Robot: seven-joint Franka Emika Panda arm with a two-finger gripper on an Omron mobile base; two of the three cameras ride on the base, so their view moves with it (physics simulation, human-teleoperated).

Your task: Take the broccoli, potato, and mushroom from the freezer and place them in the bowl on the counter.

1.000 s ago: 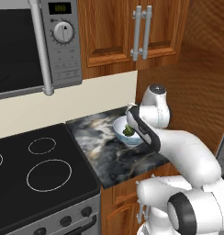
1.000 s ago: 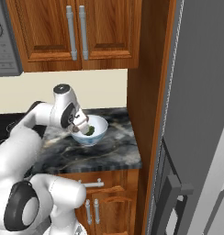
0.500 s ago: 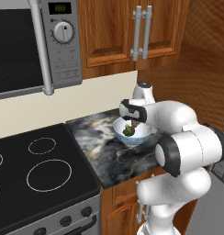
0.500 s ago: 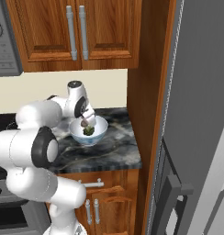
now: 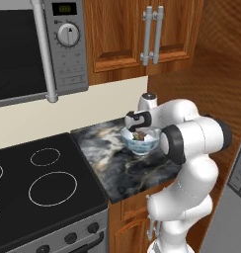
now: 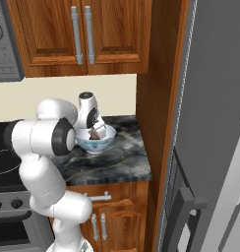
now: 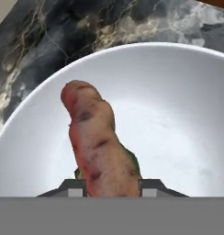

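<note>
Over the last second the arm has shifted its pose, while the hand has stayed over the bowl [image 5: 140, 142], pointing down. The fingers [image 7: 112, 187] are closed on the potato [image 7: 96, 142], gripping its near end on both sides; in the hand view it sticks out ahead of the tips, reddish-brown and speckled, with the bowl's white inside all around it. A sliver of green shows just under the potato near the tips, most likely the broccoli [image 7: 131, 159] already lying in the bowl. From the right base view the hand [image 6: 95, 129] sits low over the bowl [image 6: 95, 141], with a dark brownish lump at the rim line, though I cannot tell whether the potato touches the bottom yet. The bowl rests on the marbled surface [image 5: 123, 163] between the stovetop [image 5: 38, 188] and the wooden side panel. So the carry looks finished and the potato is placed for release; opening the fingers should drop it in beside the broccoli. By my reading the mushroom would then be left to fetch from the freezer [image 6: 210, 123], whose grey front stands at the right.
</note>
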